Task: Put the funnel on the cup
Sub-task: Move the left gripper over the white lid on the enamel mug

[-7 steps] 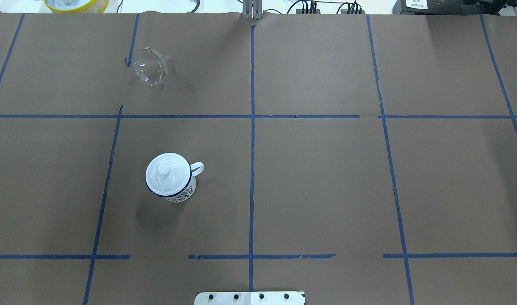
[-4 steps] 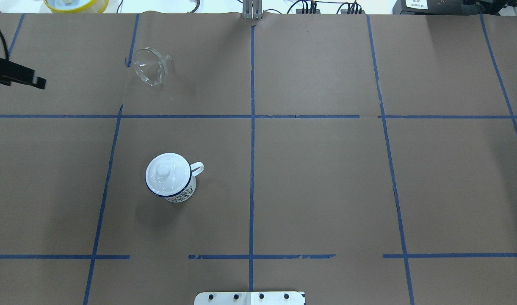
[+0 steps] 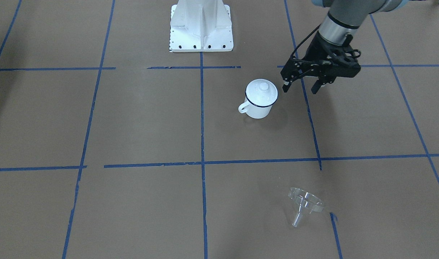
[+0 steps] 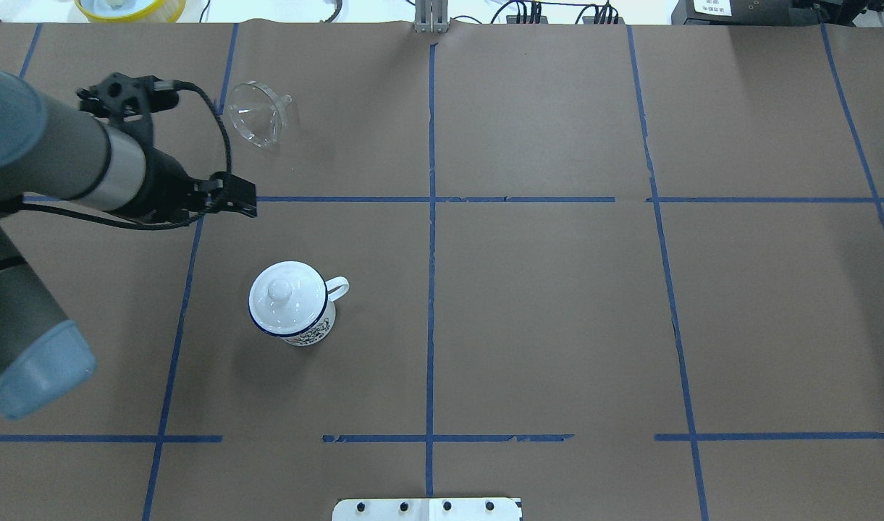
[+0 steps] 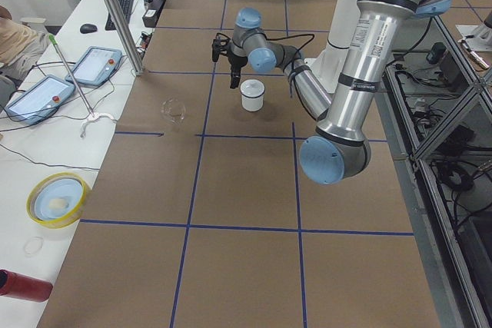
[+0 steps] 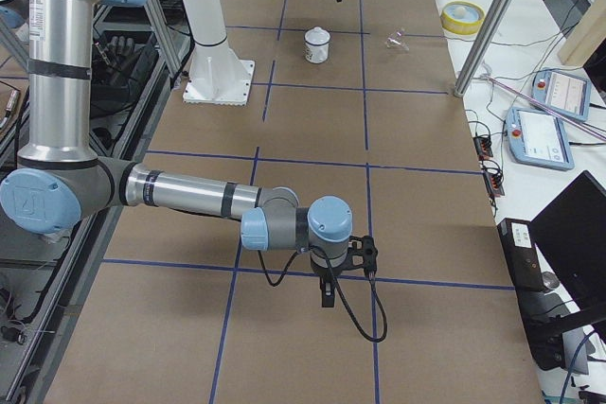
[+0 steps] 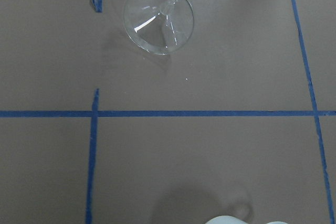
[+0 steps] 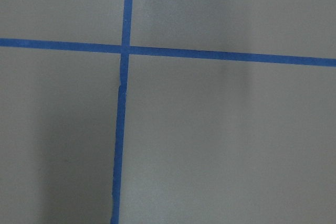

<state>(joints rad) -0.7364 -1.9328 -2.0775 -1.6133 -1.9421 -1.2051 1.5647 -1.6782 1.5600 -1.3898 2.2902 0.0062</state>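
The clear funnel (image 4: 257,114) lies tilted on its rim at the far left of the brown table; it also shows in the front view (image 3: 305,203) and the left wrist view (image 7: 158,18). The white cup (image 4: 297,322) with a dark blue rim stands nearer the robot, with a white knobbed lid (image 4: 281,293) on it and its handle to the right. My left gripper (image 3: 300,88) is open and empty. It hangs above the table between cup and funnel, left of the cup (image 3: 259,106). My right gripper (image 6: 327,292) shows only in the exterior right view, far from both; it is open and empty.
The robot's white base plate (image 3: 201,27) stands at the near middle edge. Blue tape lines (image 4: 431,217) divide the paper into squares. A yellow bowl (image 4: 130,7) sits beyond the far left edge. Tablets (image 5: 96,65) and a metal post (image 5: 115,13) are on the operators' side.
My left arm has come in from the left edge and moved right and nearer. It now hangs between funnel and cup. Funnel, cup and lid have not moved.
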